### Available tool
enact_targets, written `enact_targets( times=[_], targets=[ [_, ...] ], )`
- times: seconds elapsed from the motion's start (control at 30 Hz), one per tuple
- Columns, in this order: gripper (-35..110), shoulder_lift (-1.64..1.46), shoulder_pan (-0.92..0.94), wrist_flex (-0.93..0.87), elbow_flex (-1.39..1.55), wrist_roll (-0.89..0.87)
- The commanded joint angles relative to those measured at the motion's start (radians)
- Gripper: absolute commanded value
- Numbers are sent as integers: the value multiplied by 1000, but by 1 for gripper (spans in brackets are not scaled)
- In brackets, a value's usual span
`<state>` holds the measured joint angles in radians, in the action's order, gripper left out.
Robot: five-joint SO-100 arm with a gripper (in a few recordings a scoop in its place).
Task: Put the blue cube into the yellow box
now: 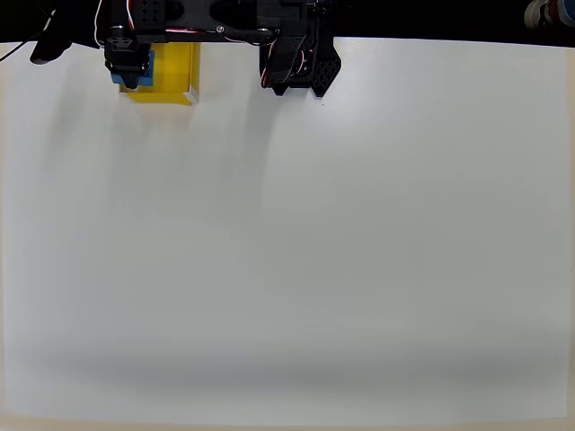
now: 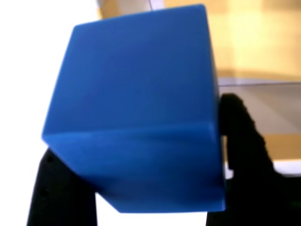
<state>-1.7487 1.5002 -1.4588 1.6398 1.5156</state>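
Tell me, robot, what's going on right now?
Gripper shut on cube. Cube at box's left side, overhead view. Nothing in the way.

Blue cube (image 2: 136, 117), matte and bright, tilted with one corner down, clamped between the black claw (image 1: 128, 72) fingers directly over the yellow box (image 1: 175, 76) (open-topped, white-edged walls), which sits at the worktop's far left edge in overhead view.

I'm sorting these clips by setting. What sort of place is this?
Probably a lab-style tabletop test setup: a plain white table, a black gripper holding a blue cube over a yellow box.
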Motion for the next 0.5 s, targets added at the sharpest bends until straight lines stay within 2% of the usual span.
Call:
enact_targets(
  times=[0.0,0.33,0.47],
  targets=[
    [10,-140,44,32,15,20],
    [10,-109,94,209,153,14],
    [10,-104,104,227,178,12]
  ],
)
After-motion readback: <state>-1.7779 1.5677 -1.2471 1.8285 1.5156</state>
